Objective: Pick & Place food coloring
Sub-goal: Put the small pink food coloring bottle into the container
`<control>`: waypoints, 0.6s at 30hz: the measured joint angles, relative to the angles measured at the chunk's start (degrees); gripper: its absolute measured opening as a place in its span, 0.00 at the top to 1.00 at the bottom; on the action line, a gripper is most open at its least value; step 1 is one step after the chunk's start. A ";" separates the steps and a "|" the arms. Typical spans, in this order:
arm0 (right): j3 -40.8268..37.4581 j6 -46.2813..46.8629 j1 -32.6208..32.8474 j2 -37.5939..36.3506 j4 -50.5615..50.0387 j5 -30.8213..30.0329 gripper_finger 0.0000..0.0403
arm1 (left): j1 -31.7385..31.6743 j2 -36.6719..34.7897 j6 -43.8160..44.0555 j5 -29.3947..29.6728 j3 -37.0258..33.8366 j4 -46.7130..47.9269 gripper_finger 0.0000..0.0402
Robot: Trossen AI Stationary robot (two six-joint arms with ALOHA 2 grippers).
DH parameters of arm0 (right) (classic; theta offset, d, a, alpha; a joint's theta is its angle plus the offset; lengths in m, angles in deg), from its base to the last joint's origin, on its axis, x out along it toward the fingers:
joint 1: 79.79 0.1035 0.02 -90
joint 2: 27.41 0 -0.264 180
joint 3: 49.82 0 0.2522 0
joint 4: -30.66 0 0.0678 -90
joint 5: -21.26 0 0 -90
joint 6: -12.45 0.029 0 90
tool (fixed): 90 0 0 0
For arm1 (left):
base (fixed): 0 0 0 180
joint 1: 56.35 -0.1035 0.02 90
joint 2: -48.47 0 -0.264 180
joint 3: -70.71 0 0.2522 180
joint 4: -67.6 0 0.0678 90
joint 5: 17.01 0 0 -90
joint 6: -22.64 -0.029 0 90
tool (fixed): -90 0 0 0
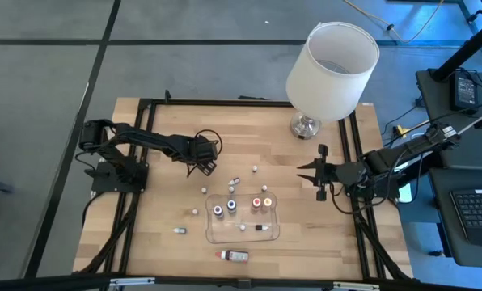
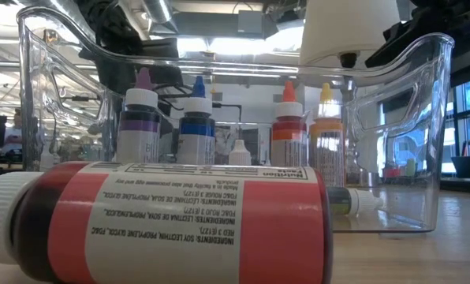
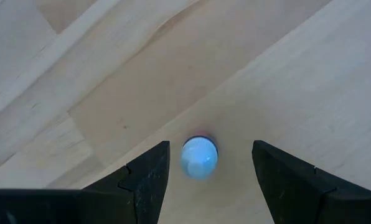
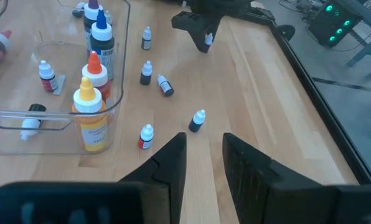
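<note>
My left gripper (image 3: 210, 168) points straight down, open. Its fingers stand on either side of one tiny food coloring bottle (image 3: 200, 157), whose white cap I see from above, upright on the wood. The right wrist view shows that gripper (image 4: 205, 32) far off over the bottle (image 4: 208, 41). Several more tiny bottles (image 4: 197, 120) stand or lie loose on the table (image 1: 235, 179). My right gripper (image 4: 204, 155) waits at the table's right side (image 1: 315, 173), slightly open and touching nothing.
A clear plastic tray (image 1: 272, 230) sits near the table's middle with several taller dropper bottles (image 4: 93, 74) standing in it. A larger red bottle (image 2: 164, 221) lies on its side at the near edge. A white-shaded lamp (image 1: 331, 61) stands at the far right.
</note>
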 joint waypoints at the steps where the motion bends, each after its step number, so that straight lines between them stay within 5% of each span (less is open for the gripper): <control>1: 0.00 -0.01 0.00 0.00 0.00 0.00 0.74 | 0.00 0.00 0.00 0.00 0.01 -0.01 0.44; 7: 0.00 0.00 0.00 0.00 -0.01 0.00 0.74 | -0.02 0.00 -0.10 0.10 0.00 0.00 0.49; 18: 0.00 0.00 0.00 0.00 -0.01 0.00 0.74 | 0.00 0.00 -1.85 0.12 0.00 0.03 0.74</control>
